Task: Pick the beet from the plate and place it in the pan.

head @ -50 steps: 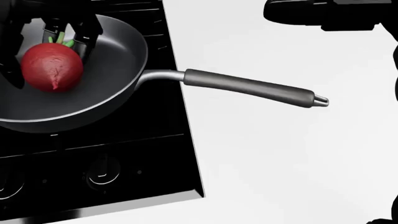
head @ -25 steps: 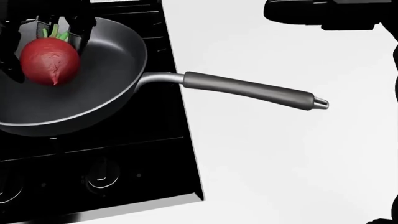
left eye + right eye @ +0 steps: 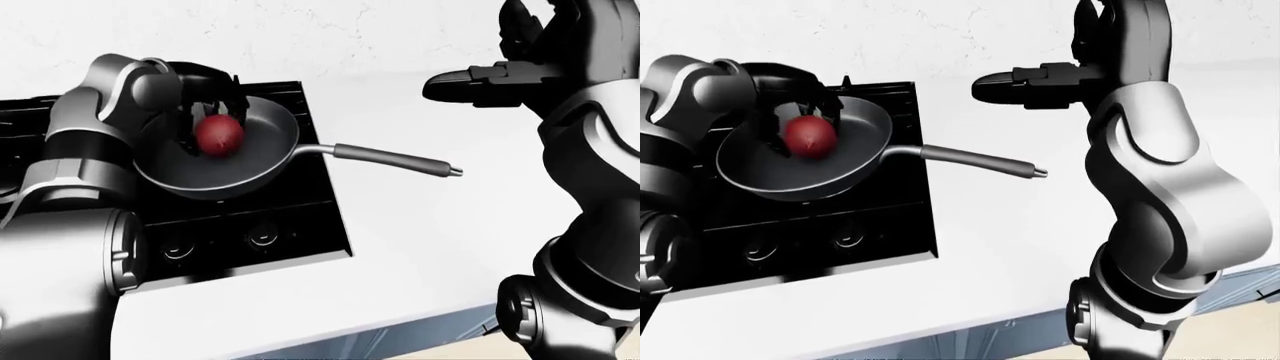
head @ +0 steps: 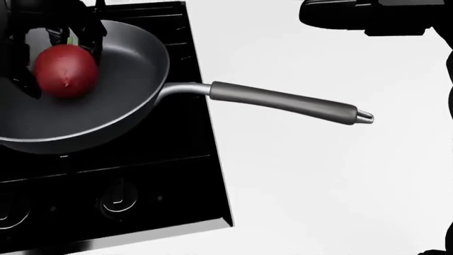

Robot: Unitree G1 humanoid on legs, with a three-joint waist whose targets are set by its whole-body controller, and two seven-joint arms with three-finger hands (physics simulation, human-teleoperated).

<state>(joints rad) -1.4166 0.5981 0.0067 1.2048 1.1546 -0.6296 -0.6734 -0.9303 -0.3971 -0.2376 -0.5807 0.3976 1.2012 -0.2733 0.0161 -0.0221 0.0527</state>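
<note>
The beet (image 4: pixel 65 70) sits inside the pan (image 4: pixel 134 69) on the stove (image 4: pixel 142 175), the left hand (image 3: pixel 205 94) with fingers curled loosely around it, apparently ready to let go. The right hand (image 3: pixel 1040 84) hovers above the counter (image 4: pixel 318 175), fingers flat together, holding nothing and well clear.

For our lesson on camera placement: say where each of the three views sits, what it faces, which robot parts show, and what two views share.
Head view: on the head, looking down at the pan and beet; dark left-hand fingers show.
Left-eye view: on the head, facing stove and counter; both arms show.
Right-eye view: beside it; the right hand is raised.
Shared: the eye views show nearly the same scene.
</note>
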